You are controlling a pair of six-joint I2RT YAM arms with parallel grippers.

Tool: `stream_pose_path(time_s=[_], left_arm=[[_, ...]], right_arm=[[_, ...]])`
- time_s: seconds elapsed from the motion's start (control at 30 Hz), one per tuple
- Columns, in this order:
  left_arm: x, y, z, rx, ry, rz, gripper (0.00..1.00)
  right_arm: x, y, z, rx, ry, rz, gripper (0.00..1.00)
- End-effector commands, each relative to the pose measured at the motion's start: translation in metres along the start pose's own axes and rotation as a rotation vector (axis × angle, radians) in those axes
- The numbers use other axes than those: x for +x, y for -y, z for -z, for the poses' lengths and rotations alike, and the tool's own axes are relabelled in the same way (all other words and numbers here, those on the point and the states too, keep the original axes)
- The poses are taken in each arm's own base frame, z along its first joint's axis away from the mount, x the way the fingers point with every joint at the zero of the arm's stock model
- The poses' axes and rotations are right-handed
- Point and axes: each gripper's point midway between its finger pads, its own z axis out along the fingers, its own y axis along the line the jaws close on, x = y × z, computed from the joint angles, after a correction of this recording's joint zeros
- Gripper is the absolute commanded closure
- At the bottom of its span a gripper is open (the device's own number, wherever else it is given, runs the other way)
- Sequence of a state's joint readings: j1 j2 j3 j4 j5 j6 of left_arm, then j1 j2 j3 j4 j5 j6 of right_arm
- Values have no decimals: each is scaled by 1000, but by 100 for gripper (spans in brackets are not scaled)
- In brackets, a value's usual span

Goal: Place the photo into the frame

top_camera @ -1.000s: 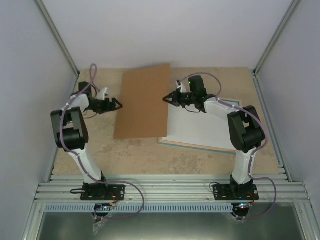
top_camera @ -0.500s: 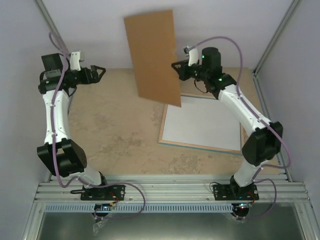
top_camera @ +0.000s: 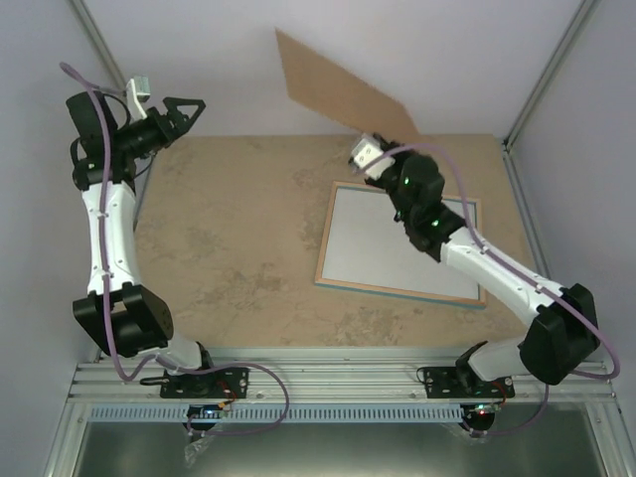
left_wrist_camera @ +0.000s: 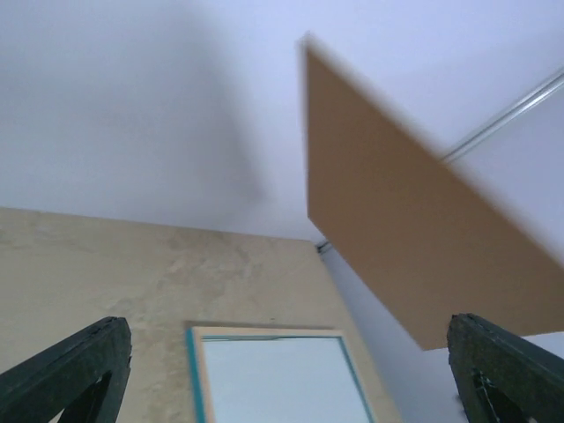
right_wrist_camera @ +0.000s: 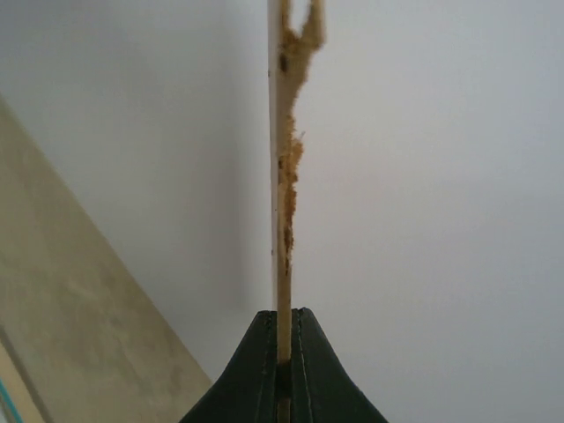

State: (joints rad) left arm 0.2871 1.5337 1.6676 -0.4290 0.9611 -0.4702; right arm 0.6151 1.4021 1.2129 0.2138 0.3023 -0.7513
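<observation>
The frame (top_camera: 325, 238) lies flat on the table at right, light wood rim up with a turquoise edge; it also shows low in the left wrist view (left_wrist_camera: 196, 379). A plain white surface (top_camera: 378, 253) fills its opening; I cannot tell whether this is the photo, and no balloon print shows. My right gripper (top_camera: 390, 144) is raised over the frame's far corner, shut on the edge of a brown backing board (top_camera: 338, 89) held tilted in the air before the back wall. In the right wrist view the board (right_wrist_camera: 282, 220) is edge-on between the gripper (right_wrist_camera: 283, 322) fingers. My left gripper (top_camera: 194, 109) hangs open and empty at far left.
The marbled tabletop (top_camera: 229, 229) is walled by pale panels on three sides, with metal posts at the back corners (top_camera: 129, 99). In the left wrist view the raised board (left_wrist_camera: 397, 229) hangs to the right of my open left gripper (left_wrist_camera: 286, 335).
My right gripper has carried the backing board up off the table and tilted it toward the back wall. The left arm has risen to the far left, its jaws spread wide.
</observation>
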Motion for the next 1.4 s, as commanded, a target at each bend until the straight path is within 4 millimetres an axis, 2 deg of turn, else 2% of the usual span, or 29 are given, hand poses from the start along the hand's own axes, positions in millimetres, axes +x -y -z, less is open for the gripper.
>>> stream_pose_path(time_s=[0.0,0.13,0.23,0.33,0.43,0.67,0.77,0.87,1.1,1.2,1.37], left_arm=[[-9,37,5,191,23,106,1],[9,27,-4,246,-9,234,6],[38,16,-19,241,-63,295,9],[66,15,-34,231,-113,315,10],[80,15,-42,229,-139,325,11],[89,18,-43,266,-151,330,22],[94,20,-43,295,-155,344,30],[94,24,-39,323,-140,350,32],[67,1,-16,296,-35,387,31],[69,12,-14,324,-39,366,30],[82,37,-22,376,-99,332,30]], right_arm=[[-15,42,35,346,59,302,100],[-16,21,55,390,96,407,100],[-22,6,67,420,133,460,100],[-29,-14,78,427,175,512,100],[-36,-29,86,422,206,545,100],[-49,-51,95,414,255,573,100],[-49,-59,92,399,255,575,100],[-46,-61,89,389,237,561,100],[-37,-51,87,395,200,537,100],[-31,-54,85,383,195,549,100],[-30,-63,82,370,202,573,100]])
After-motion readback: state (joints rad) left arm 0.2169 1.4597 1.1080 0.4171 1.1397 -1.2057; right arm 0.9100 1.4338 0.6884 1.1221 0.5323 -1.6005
